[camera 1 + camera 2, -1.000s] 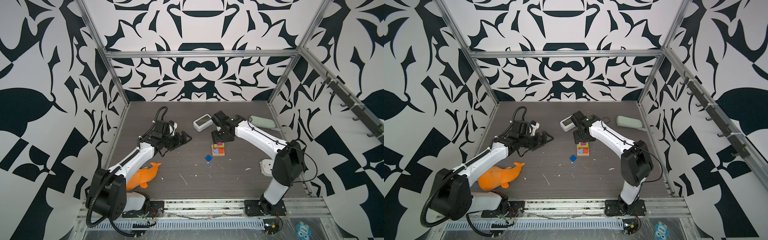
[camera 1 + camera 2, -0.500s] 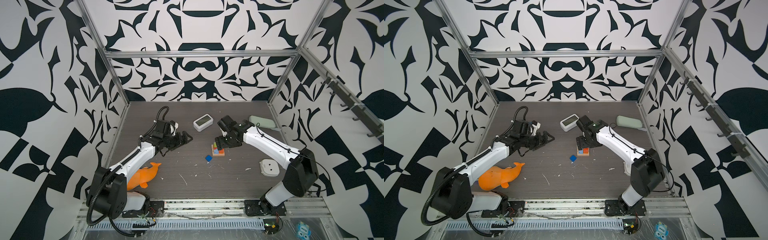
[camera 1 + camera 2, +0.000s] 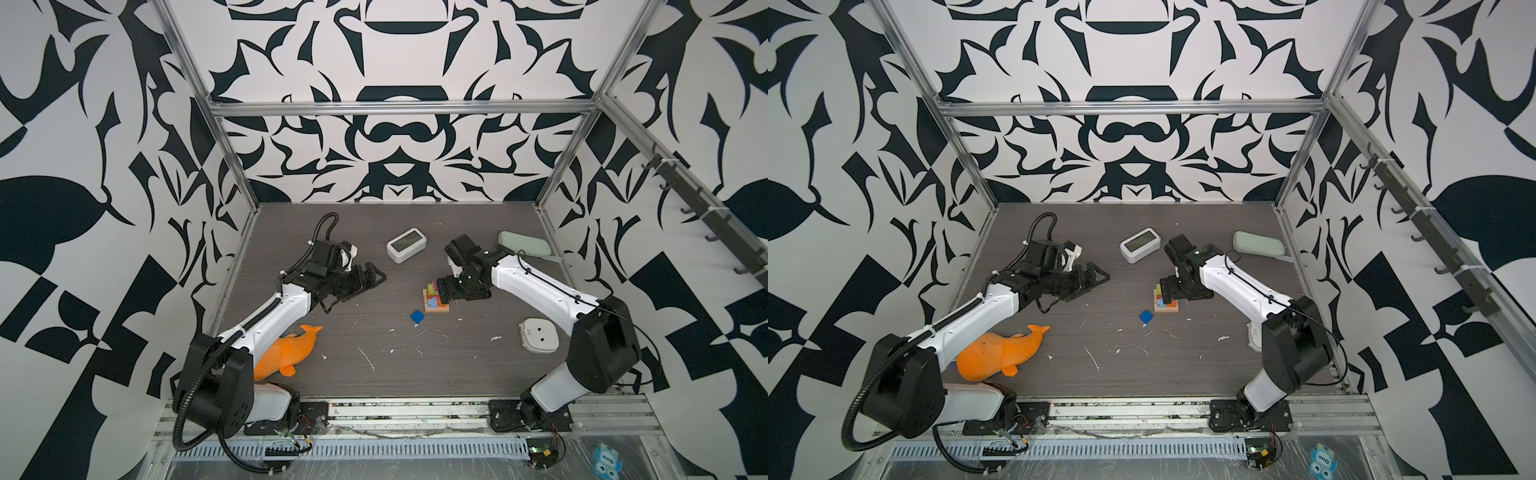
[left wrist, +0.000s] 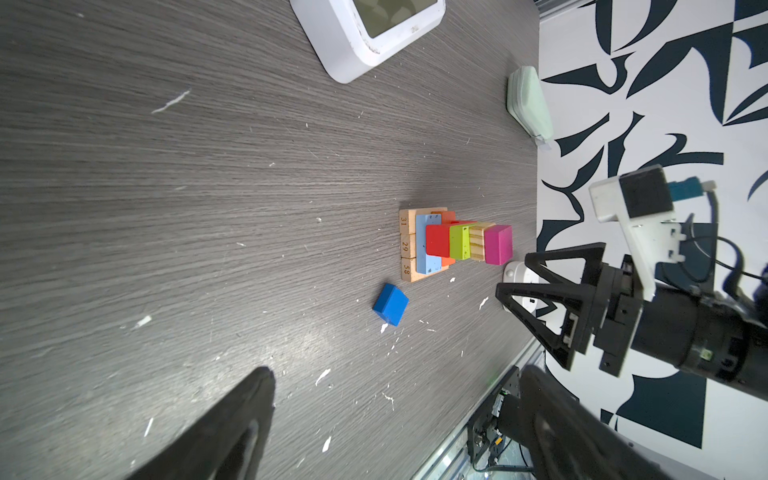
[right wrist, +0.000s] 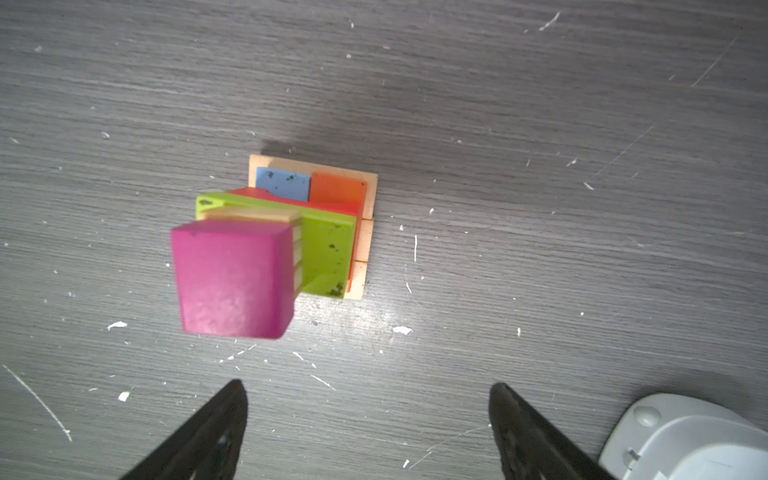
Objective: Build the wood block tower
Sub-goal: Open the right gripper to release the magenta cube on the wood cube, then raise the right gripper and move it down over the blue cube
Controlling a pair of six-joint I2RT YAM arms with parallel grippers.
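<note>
Since the right gripper (image 5: 365, 386) stands with its jaws wide and empty, just beside the top of the tower (image 3: 435, 300) where the magenta cube (image 5: 232, 274) sits, the next piece is probably the dark blue cube (image 4: 390, 304). It lies alone on the table (image 3: 374, 232), near the tower's base, on the side toward the robot, turned askew to the base edges. The left gripper (image 3: 370, 279), also wide and empty, is farther from it.

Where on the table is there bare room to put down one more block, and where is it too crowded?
Free: the wide front strip between the orange dolphin and the white round device; also the far strip behind the clock. Crowded: around the tower and the dark blue cube.
</note>
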